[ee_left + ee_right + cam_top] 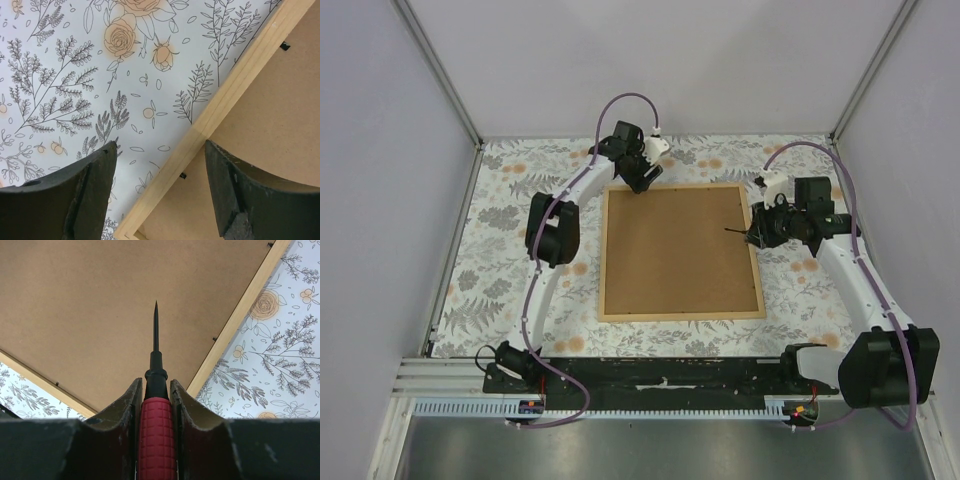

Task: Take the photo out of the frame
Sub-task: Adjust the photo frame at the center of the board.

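The frame (680,252) lies face down mid-table, its thin tan wooden edge around a brown backing board. The photo is hidden. My left gripper (642,183) is open over the frame's far-left corner; in the left wrist view (159,150) its fingers straddle the wooden edge (235,82), where small black tabs (183,175) hold the board. My right gripper (760,232) is shut on a red-handled screwdriver (156,435). The black tip (155,325) points over the brown board (100,305), near the frame's right edge (240,315).
The table wears a floral cloth (500,260). A black rail (660,375) with both arm bases runs along the near edge. Pale walls and metal posts (440,70) enclose the back and sides.
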`<state>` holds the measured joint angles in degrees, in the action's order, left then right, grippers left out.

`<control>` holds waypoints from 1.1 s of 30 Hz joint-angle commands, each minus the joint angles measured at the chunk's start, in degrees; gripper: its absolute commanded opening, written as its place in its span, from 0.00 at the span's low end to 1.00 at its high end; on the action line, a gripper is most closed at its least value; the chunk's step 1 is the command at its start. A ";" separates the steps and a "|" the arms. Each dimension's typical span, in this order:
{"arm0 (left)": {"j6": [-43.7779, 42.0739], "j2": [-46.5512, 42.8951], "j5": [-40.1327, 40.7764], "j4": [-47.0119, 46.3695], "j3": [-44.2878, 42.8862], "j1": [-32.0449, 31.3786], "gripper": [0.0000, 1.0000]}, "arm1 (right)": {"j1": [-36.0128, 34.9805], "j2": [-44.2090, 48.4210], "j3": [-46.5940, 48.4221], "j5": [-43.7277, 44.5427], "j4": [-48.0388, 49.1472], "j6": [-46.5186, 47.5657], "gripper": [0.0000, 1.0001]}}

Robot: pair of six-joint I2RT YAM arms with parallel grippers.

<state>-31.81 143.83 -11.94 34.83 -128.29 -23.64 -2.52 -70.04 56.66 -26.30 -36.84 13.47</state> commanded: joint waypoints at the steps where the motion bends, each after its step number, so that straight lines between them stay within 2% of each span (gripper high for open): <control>1: -0.97 3.47 -0.62 2.25 -3.72 0.08 0.76 | -0.29 2.63 -0.33 -1.47 2.04 -0.29 0.00; 5: -3.08 5.67 -1.32 6.56 -5.04 -0.18 0.68 | -0.11 3.42 -0.33 -1.82 2.12 -0.47 0.00; 17: -6.51 8.83 0.52 16.31 -6.97 0.17 0.55 | -0.20 4.39 -0.24 -2.17 2.12 -0.82 0.00; 24: -1.51 12.87 5.26 23.35 -8.91 2.98 0.35 | -0.29 5.44 0.02 -2.79 1.95 -1.34 0.00; 26: 1.91 13.23 2.46 25.28 -10.22 5.00 0.34 | -0.11 5.61 0.20 -2.87 1.86 -1.43 0.00; 31: 7.37 12.09 2.54 24.94 -10.05 7.55 0.26 | -0.29 5.53 0.99 -3.05 0.90 -1.43 0.00; 33: 10.44 12.00 3.41 25.29 -9.96 8.69 0.08 | -0.20 5.96 1.34 -3.31 0.28 -1.52 0.00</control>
<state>-29.34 150.54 -15.68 49.63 -140.75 -20.32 -2.52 -65.82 56.62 -28.25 -36.93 12.75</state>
